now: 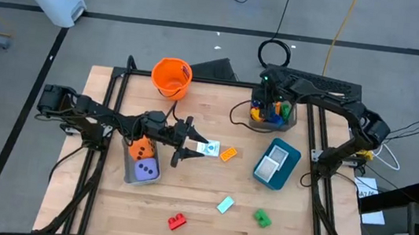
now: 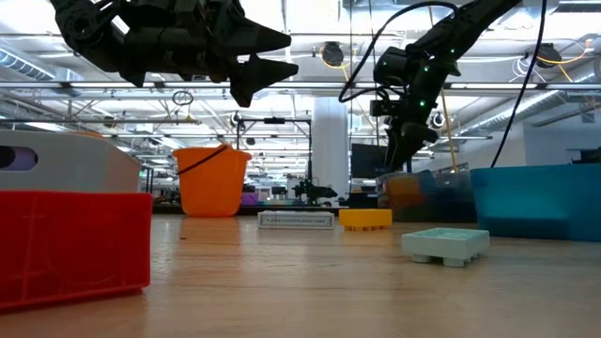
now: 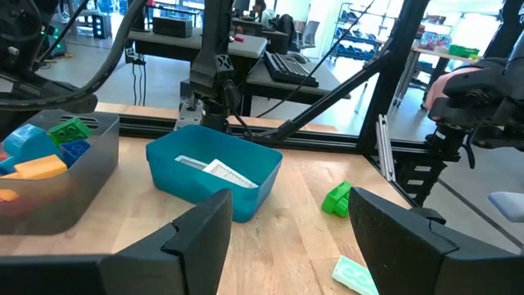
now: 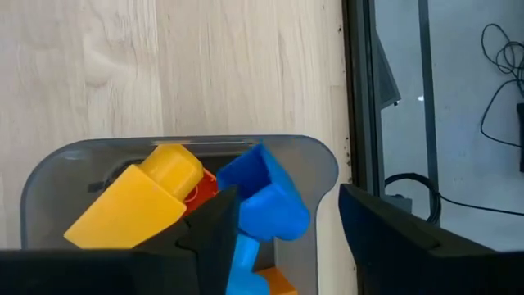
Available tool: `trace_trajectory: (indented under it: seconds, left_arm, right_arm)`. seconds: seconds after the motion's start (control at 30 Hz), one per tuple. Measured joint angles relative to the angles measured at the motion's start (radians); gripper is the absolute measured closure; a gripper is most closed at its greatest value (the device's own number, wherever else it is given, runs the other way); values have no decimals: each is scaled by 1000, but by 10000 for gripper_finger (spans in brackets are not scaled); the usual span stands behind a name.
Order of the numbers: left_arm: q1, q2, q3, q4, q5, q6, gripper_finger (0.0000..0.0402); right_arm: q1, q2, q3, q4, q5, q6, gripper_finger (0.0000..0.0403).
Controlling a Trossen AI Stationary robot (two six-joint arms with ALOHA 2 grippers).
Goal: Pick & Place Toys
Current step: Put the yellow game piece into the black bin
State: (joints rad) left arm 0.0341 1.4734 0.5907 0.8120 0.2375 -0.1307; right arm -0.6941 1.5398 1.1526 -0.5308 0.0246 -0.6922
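Left gripper (image 1: pixel 189 140) is raised over the middle of the bench (image 1: pixel 184 202), fingers spread apart with nothing between them; the left wrist view shows the bench and things farther off through the gap. Just beyond its tips lies a white picture card (image 1: pixel 208 147), and just past that card's far side an orange block (image 1: pixel 228 154).

Right gripper (image 1: pixel 265 102) hangs over the grey bin (image 1: pixel 292 116) at the bench's rear right corner. Its fingers stand apart above the bin's contents; in the right wrist view a blue block (image 4: pixel 262 201) sits just in front of the gap, but whether a finger touches it I cannot tell. A yellow block (image 4: pixel 135 201) lies beside the blue one (something red or orange shows between them).

Teal bin (image 1: pixel 277 163) sits toward the right edge, in front of the grey bin, with white cards (image 3: pixel 225 173) inside.

Loose toys near the front edge: red block (image 1: pixel 176 222), pale teal block (image 1: pixel 225 205), green block (image 1: pixel 262 217).

A second grey bin (image 1: pixel 141 160) near the left edge holds an orange die (image 1: pixel 141 149) and a purple die (image 1: pixel 146 170). Orange bucket (image 1: pixel 171 77) stands at the rear edge.
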Motion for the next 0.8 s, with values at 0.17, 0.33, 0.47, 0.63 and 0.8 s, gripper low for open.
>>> trace_trajectory:
  seconds: [0.17, 0.33, 0.47, 0.63, 0.8]
  left_arm:
    - [0, 0, 0, 0, -3, 14, 149]
    - [3, 0, 0, 2, -55, 96, 149]
    - [28, 0, 14, 5, -141, 193, 149]
    - [84, 0, 55, 8, -208, 259, 149]
    - [119, 0, 69, 8, -204, 230, 149]
  right_arm:
    - [17, -20, 0, -5, 38, 3, 191]
    - [84, -87, 0, 14, 51, 29, 193]
    - [158, -163, 0, 51, 53, 40, 191]
    - [267, -253, 0, 95, 49, 173, 192]
    - [374, -300, 0, 104, -4, 372, 194]
